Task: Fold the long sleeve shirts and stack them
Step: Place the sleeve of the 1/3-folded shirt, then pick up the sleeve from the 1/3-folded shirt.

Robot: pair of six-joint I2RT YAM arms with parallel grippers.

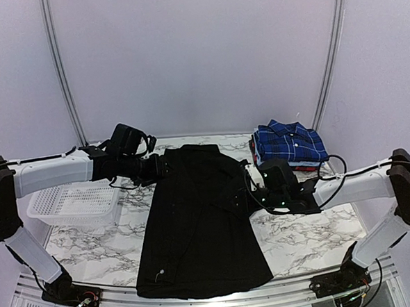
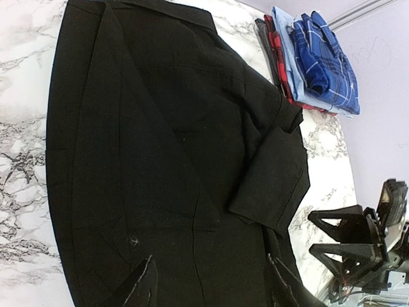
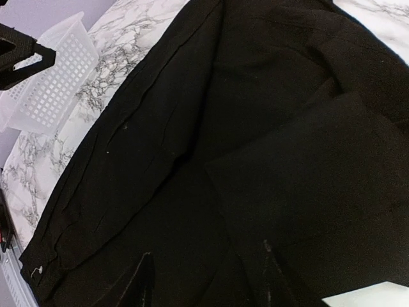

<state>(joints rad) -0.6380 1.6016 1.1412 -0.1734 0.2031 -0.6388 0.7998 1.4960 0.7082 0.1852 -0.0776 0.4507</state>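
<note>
A plain black shirt (image 1: 195, 224) lies flat on the marble table, collar at the far end, hem toward me. Its right sleeve (image 2: 271, 185) is folded inward across the body. My left gripper (image 1: 163, 168) is open and empty over the shirt's upper left edge; its fingers (image 2: 144, 288) are spread above black cloth. My right gripper (image 1: 252, 184) is open and empty over the shirt's right side, above the folded sleeve (image 3: 319, 179). Folded shirts (image 1: 288, 145) are stacked at the back right, blue plaid (image 2: 326, 57) on top, light blue and red beneath.
A white plastic mesh basket (image 1: 72, 203) stands at the left of the table and also shows in the right wrist view (image 3: 51, 83). The marble table (image 1: 300, 234) shows bare to the right of the shirt. Curved rails and grey walls close the back.
</note>
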